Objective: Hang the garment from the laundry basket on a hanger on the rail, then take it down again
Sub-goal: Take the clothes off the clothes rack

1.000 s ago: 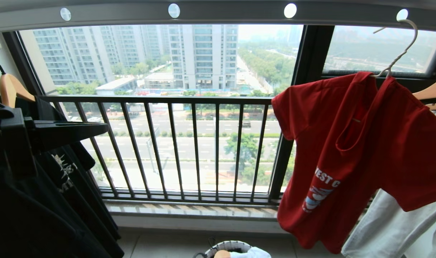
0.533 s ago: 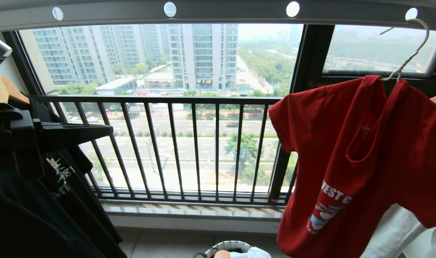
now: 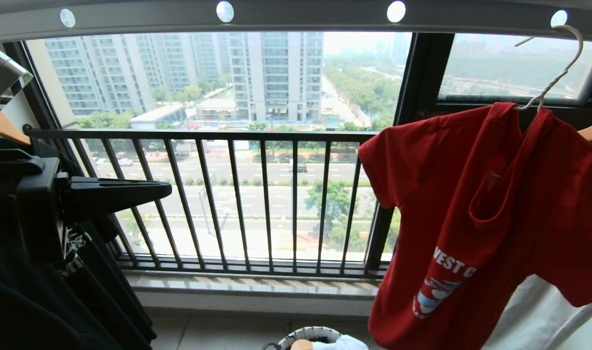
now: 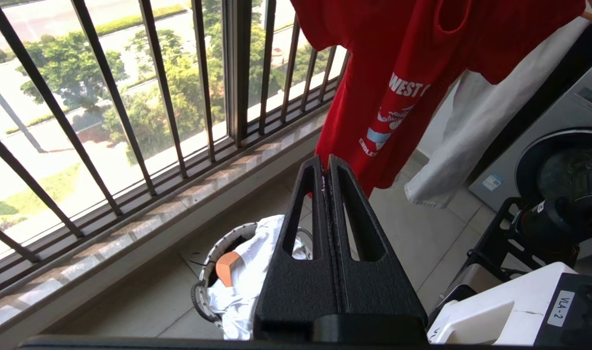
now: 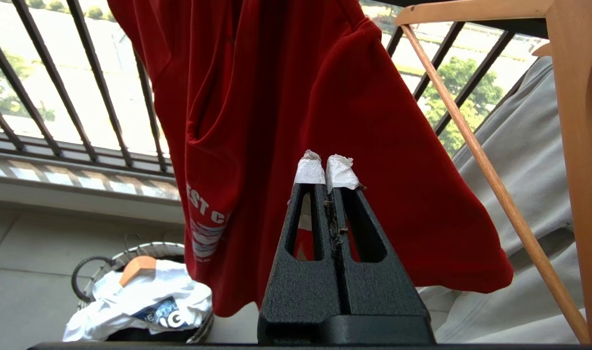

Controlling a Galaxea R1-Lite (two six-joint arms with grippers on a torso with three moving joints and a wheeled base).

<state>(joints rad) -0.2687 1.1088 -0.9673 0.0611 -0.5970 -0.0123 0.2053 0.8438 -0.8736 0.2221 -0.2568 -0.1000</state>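
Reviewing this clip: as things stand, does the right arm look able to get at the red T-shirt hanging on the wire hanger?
Probably yes. The right gripper, shut and empty, points at the red T-shirt with nothing visible between them. The wooden hanger stands off to one side.

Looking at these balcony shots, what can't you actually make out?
- Pale wire hanger: its shoulders, inside the red printed T-shirt, in every view.
- White lettering: its end, folded into the cloth.
- Round white-rimmed laundry basket: cut by the head view's bottom edge.
- Grey holed rail: both ends run off frame.
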